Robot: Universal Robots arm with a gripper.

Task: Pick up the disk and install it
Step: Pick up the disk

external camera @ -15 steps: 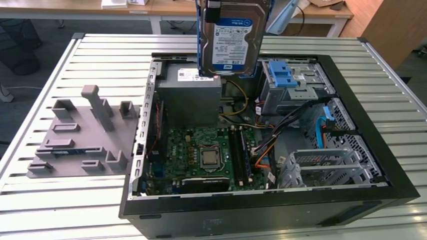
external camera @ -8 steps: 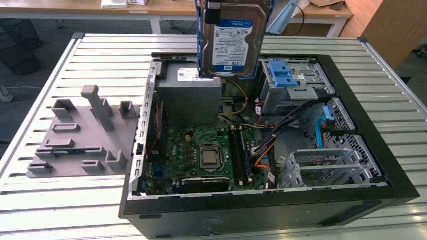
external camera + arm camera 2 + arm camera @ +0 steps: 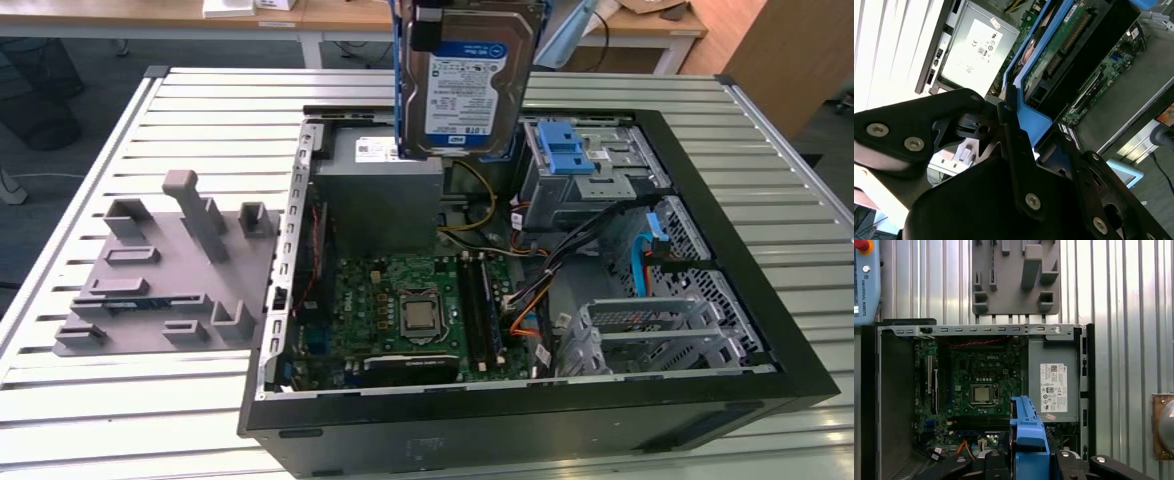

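Observation:
The disk (image 3: 467, 90), a silver hard drive with a white-and-blue label in a blue carrier frame, hangs upright in the air above the back of the open computer case (image 3: 534, 425). It hovers over the grey power supply box (image 3: 380, 195). In both wrist views my gripper (image 3: 1015, 127) (image 3: 1029, 460) is shut on the blue carrier's edge (image 3: 1029, 117) (image 3: 1029, 432), with a black finger on either side. The drive's green circuit side (image 3: 1074, 35) faces the second wrist camera.
Inside the case lie the motherboard (image 3: 414, 310), cables, and a drive cage with a blue latch (image 3: 567, 150) at the exterior view's right. A grey fixture plate with upright pegs (image 3: 160, 270) (image 3: 1014, 280) sits beside the case on the slatted table. A teach pendant (image 3: 864, 280) lies at the table edge.

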